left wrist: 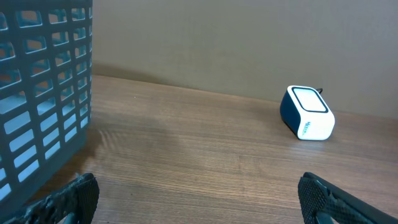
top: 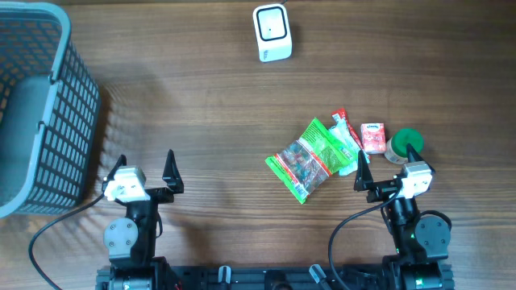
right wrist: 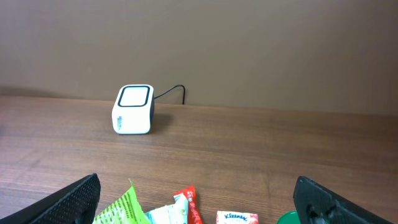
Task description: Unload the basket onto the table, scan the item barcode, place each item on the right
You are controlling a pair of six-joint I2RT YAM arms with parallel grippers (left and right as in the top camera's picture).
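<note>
Several items lie in a cluster at the right: a green snack bag [top: 310,159], a red and white packet [top: 345,133], a small Kleenex pack [top: 372,138] and a green-lidded round item [top: 402,146]. No barcode can be made out on any of them. The white scanner [top: 272,32] stands at the table's far edge. My right gripper [top: 388,161] is open just in front of the cluster, with the bag [right wrist: 121,208] and the Kleenex pack [right wrist: 236,217] beyond its fingertips. My left gripper [top: 146,165] is open over bare wood, with nothing between its fingers.
A grey lattice basket [top: 36,113] fills the left side, close to the left arm, and its wall [left wrist: 37,93] looms at the left of the left wrist view. The scanner's cable [right wrist: 171,92] runs back toward the wall.
</note>
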